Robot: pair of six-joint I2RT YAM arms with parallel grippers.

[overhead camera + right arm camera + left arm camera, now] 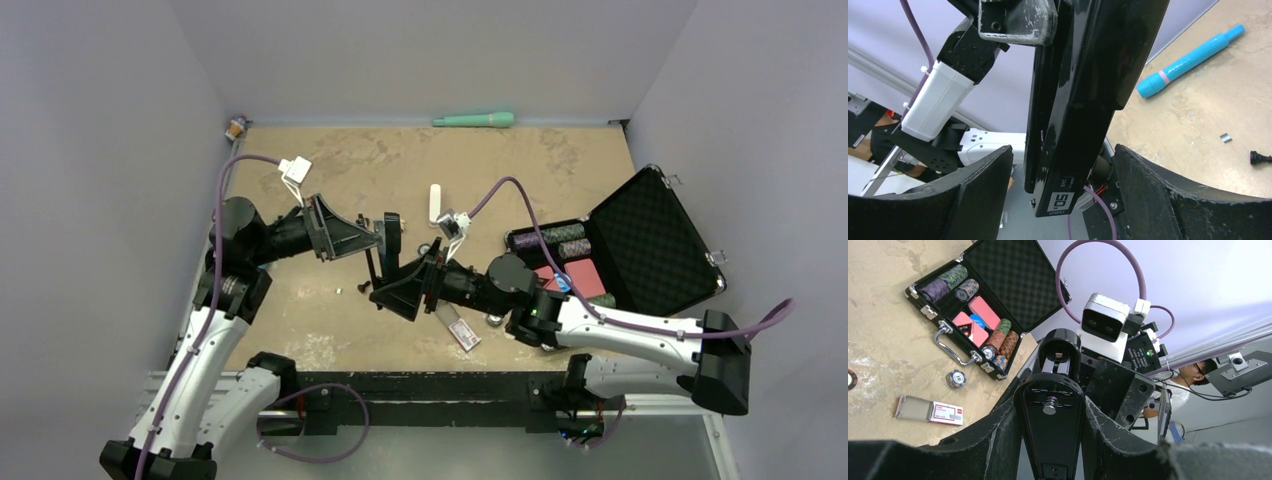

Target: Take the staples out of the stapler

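Note:
The slim black stapler (391,235) is held up off the table, mid-left in the top view. My left gripper (378,240) is shut on it. In the left wrist view both fingers press the sides of the stapler (1050,435), whose underside and silvery rivet face the camera, inside my left gripper (1050,410). My right gripper (397,288) reaches in from below right and stands open. In the right wrist view the stapler (1073,100) hangs between that gripper's (1063,150) spread fingers with a gap on each side. No staples show inside it.
An open black case (640,240) of poker chips lies at the right. A small staple box (463,333) lies near the front edge, a white bar (436,203) mid-table, a teal marker (474,120) by the back wall. A small metal bit (1226,138) lies on the tabletop.

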